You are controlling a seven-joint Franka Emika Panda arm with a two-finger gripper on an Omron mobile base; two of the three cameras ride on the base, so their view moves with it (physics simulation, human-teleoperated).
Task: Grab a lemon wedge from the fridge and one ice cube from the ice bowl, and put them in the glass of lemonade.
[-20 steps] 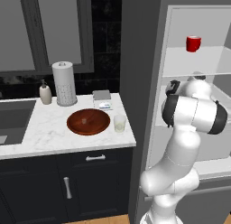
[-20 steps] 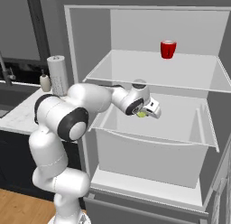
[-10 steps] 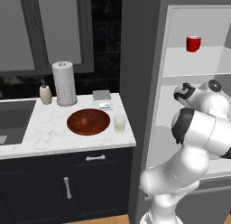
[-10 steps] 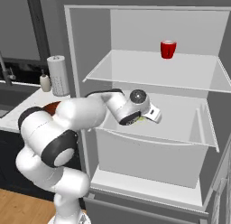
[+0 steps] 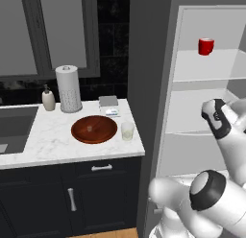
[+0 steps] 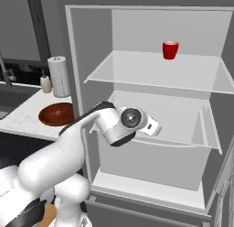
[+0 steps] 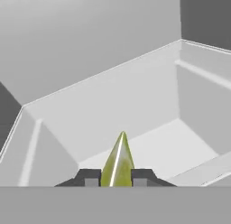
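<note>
In the hand view the lemon wedge (image 7: 118, 163), yellow-green and pointed, stands up between my gripper's (image 7: 115, 179) two dark fingertips, which are shut on it. Behind it lies the white bin of the fridge (image 6: 137, 34). My wrist (image 6: 145, 124) is at the fridge's middle shelf, inside the open compartment. The ice bowl (image 5: 94, 129), a reddish-brown dish, sits on the marble counter, and the glass of lemonade (image 5: 127, 131) stands just to its right. The ice bowl (image 6: 55, 114) shows partly behind the fridge's side wall in the right base view.
A red mug (image 6: 170, 50) stands on the fridge's top shelf. A paper-towel roll (image 5: 68, 88) and a soap bottle (image 5: 48, 99) are at the back of the counter, with a sink (image 5: 14, 131) to the left. The fridge's grey side wall (image 5: 149, 88) separates the counter from the shelves.
The arm has swung and folded lower in front of the fridge, its wrist turning, while the hand stays at the middle shelf with the wedge still held.
</note>
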